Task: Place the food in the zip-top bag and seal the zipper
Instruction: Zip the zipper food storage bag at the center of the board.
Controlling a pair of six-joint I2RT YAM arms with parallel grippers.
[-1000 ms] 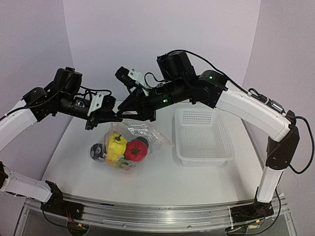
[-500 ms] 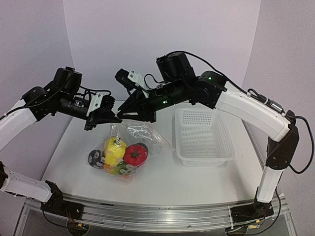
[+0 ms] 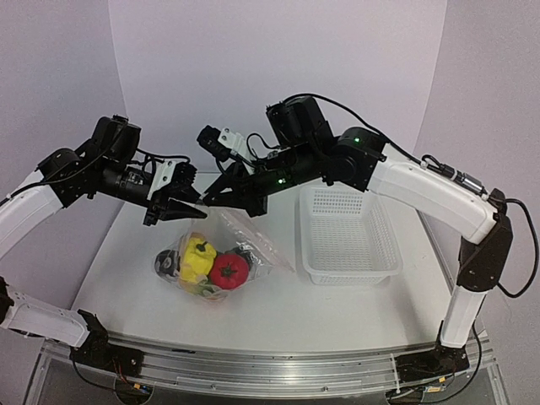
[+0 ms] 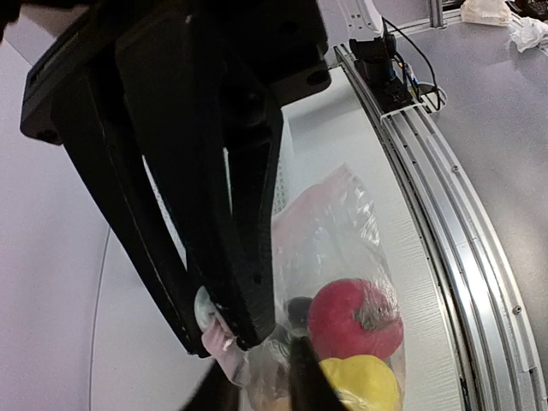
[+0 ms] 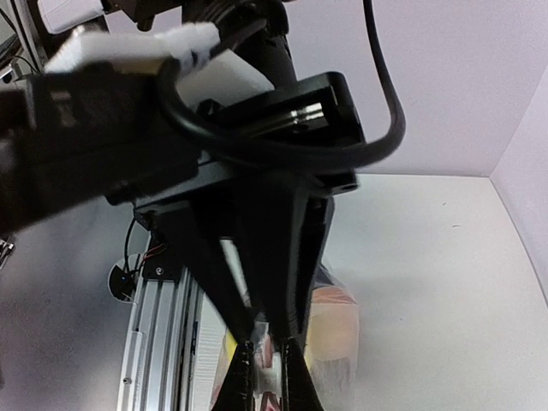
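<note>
The clear zip-top bag (image 3: 221, 253) hangs by its top edge from my right gripper, and its lower part hangs above the table. Inside are the food pieces: a yellow pepper (image 3: 198, 256), a red tomato (image 3: 229, 271), a dark round one and others that are half hidden. My left gripper (image 3: 195, 205) is opening at the bag's top corner, seen in the left wrist view (image 4: 224, 332) above the red tomato (image 4: 354, 318) and the pepper (image 4: 361, 387). My right gripper (image 3: 210, 201) is shut on the same edge right beside it (image 5: 272, 332). The zipper strip is bunched between the jaws and hidden.
A white perforated basket (image 3: 348, 233) stands empty to the right of the bag, under the right forearm. The aluminium rail (image 3: 270, 367) runs along the near table edge. The purple walls close in behind and at both sides.
My right gripper has closed on the bag's top edge, where it nearly touches the left gripper. The bag's top has bunched narrower and the bag of food has shifted slightly.
</note>
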